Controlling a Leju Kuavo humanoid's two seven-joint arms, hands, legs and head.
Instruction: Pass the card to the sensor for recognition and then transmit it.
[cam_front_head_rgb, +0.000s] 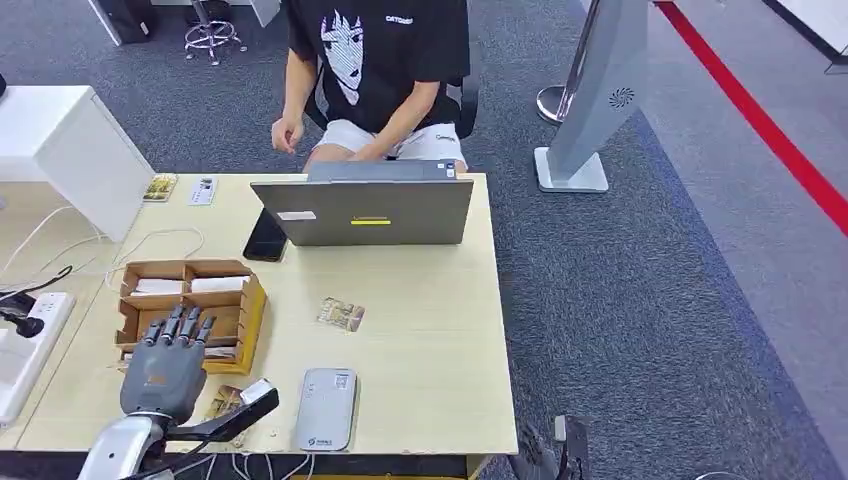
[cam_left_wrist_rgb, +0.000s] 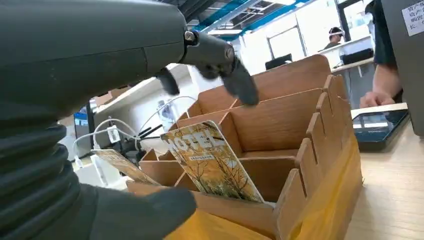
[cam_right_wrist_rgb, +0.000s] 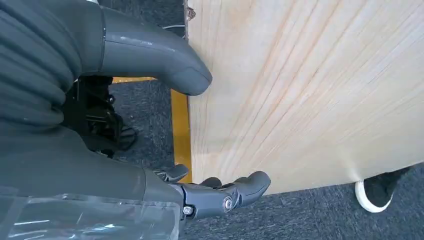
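The left hand is hovering over the near end of a cardboard organizer on the wooden desk, fingers spread apart and holding nothing. A yellow card is standing tilted in the organizer's near compartment — just beneath the fingers. The right hand is hanging beside the desk's edge, loosely open and holding nothing. A grey sensor is lying near the desk's front edge.

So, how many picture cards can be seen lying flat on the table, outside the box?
3: one card lies mid-table before the laptop; one card lies at the far left edge; one card lies near the front, partly under the left hand. Others may be hidden behind the left hand.
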